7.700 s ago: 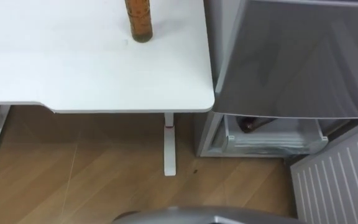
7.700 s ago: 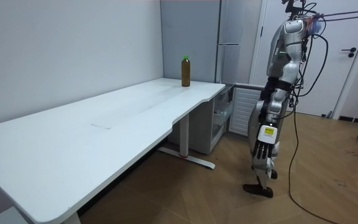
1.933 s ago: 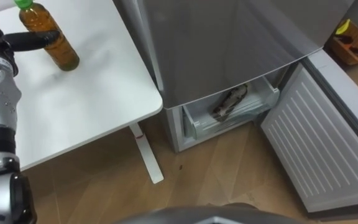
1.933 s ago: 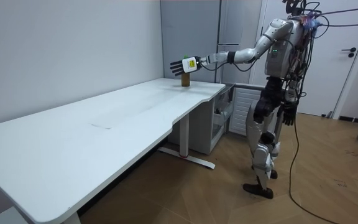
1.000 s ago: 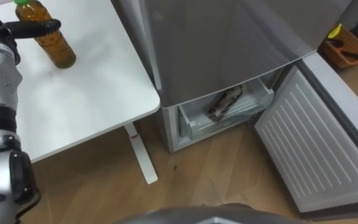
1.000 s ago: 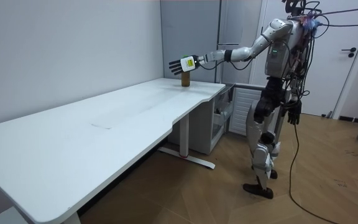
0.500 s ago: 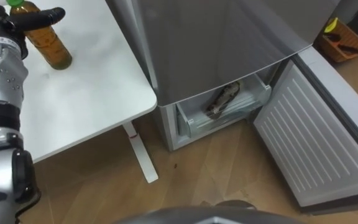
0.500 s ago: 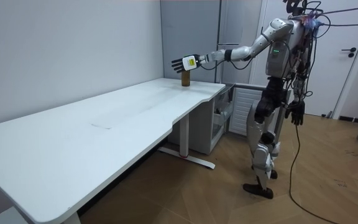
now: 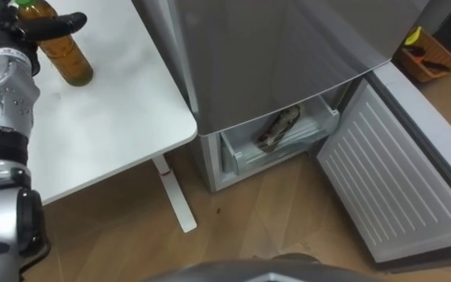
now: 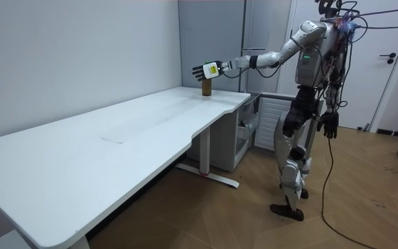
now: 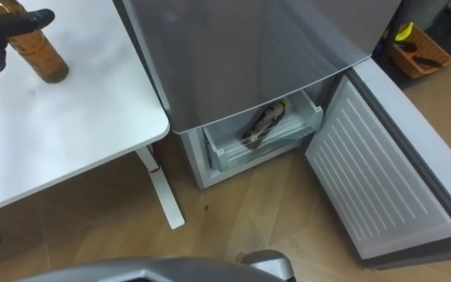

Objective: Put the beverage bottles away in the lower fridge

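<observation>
White bench [image 9: 108,110] carries the bottle [image 9: 65,55] upright at 11 o'clock. We find the left robot hand [image 9: 6,31] wide beside it, thumb across its neck. A second bottle [image 9: 279,129] lies in the lower fridge drawer [image 9: 245,157] at 2 o'clock. We note the right robot hand [image 10: 332,126] hanging low; it is open.

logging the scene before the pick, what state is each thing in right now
amber bottle, upright on the table, cap on
left hand, at the amber bottle's neck, grip unclear
right hand, hanging at the robot's side
lower fridge door, open
upper fridge door, shut
drawer, holds a second bottle lying on its side
</observation>
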`<state>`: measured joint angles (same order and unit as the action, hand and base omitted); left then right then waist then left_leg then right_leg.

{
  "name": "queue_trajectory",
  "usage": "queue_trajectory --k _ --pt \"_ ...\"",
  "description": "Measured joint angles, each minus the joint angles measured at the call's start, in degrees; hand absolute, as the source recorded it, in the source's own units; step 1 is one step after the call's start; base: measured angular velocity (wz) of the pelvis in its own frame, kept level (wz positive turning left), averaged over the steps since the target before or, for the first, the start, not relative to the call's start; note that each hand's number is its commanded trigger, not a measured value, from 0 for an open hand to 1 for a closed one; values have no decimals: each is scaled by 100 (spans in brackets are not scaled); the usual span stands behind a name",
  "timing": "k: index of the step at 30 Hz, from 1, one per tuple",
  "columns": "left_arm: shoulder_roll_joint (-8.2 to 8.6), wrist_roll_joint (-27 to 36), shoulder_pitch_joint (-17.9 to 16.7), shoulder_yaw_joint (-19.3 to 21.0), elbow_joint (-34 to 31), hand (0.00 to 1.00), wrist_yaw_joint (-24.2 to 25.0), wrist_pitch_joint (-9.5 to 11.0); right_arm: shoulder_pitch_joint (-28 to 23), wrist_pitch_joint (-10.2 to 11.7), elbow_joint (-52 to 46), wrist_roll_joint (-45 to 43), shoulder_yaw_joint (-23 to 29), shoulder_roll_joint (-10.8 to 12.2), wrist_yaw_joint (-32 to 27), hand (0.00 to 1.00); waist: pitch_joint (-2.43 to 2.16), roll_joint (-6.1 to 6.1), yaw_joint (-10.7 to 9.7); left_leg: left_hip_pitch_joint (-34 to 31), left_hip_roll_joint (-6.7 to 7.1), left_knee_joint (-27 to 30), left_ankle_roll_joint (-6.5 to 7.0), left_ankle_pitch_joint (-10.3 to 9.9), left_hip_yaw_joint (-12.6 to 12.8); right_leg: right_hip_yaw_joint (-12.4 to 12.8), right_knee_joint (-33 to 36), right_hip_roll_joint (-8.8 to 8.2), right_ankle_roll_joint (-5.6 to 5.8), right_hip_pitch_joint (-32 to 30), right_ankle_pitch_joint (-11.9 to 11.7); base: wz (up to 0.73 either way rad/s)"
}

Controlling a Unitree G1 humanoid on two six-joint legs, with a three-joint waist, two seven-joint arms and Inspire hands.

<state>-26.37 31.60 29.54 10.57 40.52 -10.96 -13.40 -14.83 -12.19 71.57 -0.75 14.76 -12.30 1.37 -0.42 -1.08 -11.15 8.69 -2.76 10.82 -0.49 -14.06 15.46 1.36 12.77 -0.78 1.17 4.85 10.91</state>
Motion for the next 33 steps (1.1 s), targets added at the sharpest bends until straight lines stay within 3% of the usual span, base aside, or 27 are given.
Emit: queue_trajectory --k 12,33 --pt "24 70 0 -173 304 100 28 -46 8 -38 -48 24 0 18 -21 0 -6 48 -59 -35 -5 3 0 -2 0 -1 -3 4 -2 -30 -2 0" --pt "23 54 0 -183 367 100 34 -44 30 29 -95 21 7 37 -21 0 15 2 -106 -61 -11 13 -1 -6 13 12 -7 7 -5 -91 -5 0"
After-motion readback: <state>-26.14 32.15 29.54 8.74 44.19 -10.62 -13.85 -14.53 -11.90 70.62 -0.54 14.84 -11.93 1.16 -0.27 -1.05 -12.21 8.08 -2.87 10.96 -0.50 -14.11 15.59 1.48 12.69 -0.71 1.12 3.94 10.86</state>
